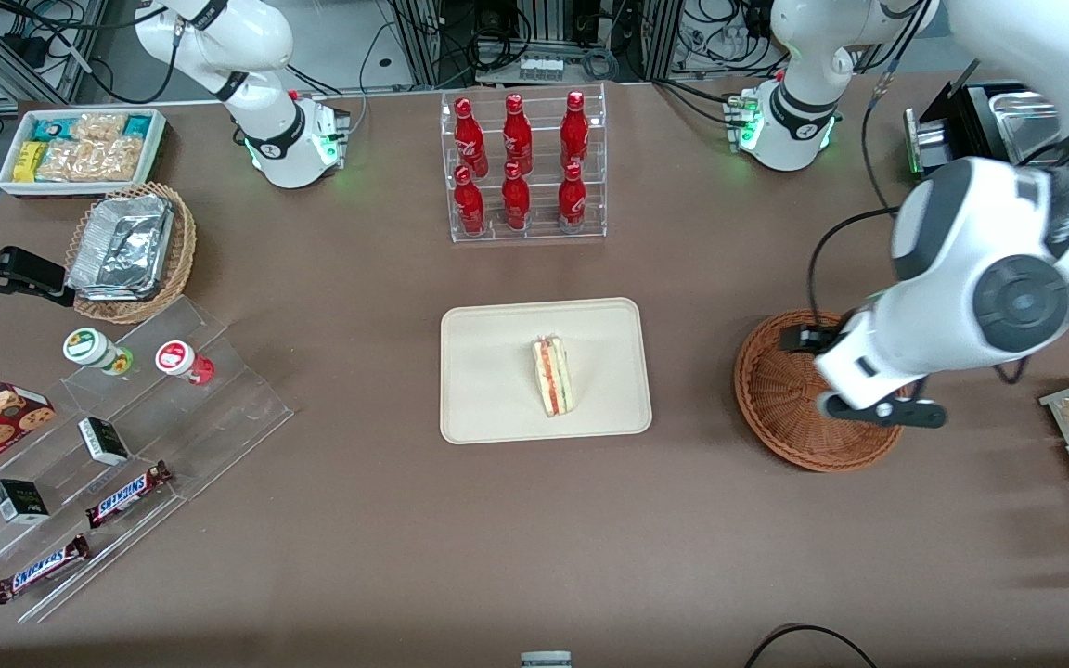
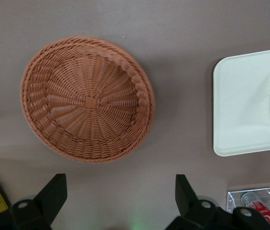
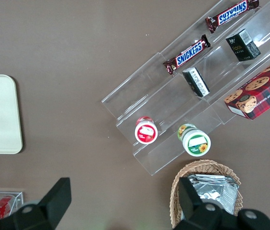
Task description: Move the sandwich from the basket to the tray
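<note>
Sandwich (image 1: 553,376): lies on its side near the middle of the tray (image 1: 488,408), filling edge showing; placement looks done.
Basket (image 2: 87,98): empty on the tabletop (image 1: 386,538), toward the working arm's end, well apart from the tray.
Gripper (image 2: 120,196): hangs above the basket's rim with nothing held; fingers (image 2: 53,191) spread wide, probably after letting go.
Readable writing: "SNICKERS" on two bars (image 3: 187,52) in the clear acrylic stand.
Bottles (image 1: 516,162): red, in a clear rack; script label unreadable.
</note>
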`<state>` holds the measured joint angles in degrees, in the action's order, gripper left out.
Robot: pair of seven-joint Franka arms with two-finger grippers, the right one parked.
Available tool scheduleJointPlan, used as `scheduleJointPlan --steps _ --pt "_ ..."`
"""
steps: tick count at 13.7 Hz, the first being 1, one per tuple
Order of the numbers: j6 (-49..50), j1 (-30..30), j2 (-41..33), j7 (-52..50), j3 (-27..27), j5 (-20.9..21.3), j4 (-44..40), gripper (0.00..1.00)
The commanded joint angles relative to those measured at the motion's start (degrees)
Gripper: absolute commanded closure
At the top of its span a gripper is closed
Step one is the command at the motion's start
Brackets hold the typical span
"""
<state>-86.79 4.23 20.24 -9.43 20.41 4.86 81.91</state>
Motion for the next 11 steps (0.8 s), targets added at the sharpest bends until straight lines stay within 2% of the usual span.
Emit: scheduleJointPlan --steps 1,5,7,9,11 --pt "-0.5 1.0 -6.3 1.1 0.0 -0.9 5.7 0.0" --pt "-0.2 3.3 -10.8 1.3 -0.6 -1.0 9.4 0.0" --pt "0.1 2.5 -13.0 3.8 -3.9 -1.0 11.2 0.0" --pt "2.1 -0.6 -15.2 5.7 -8.5 -1.1 11.7 0.0" --pt "4.3 -7.2 -17.2 6.1 -15.5 -2.0 11.8 0.0"
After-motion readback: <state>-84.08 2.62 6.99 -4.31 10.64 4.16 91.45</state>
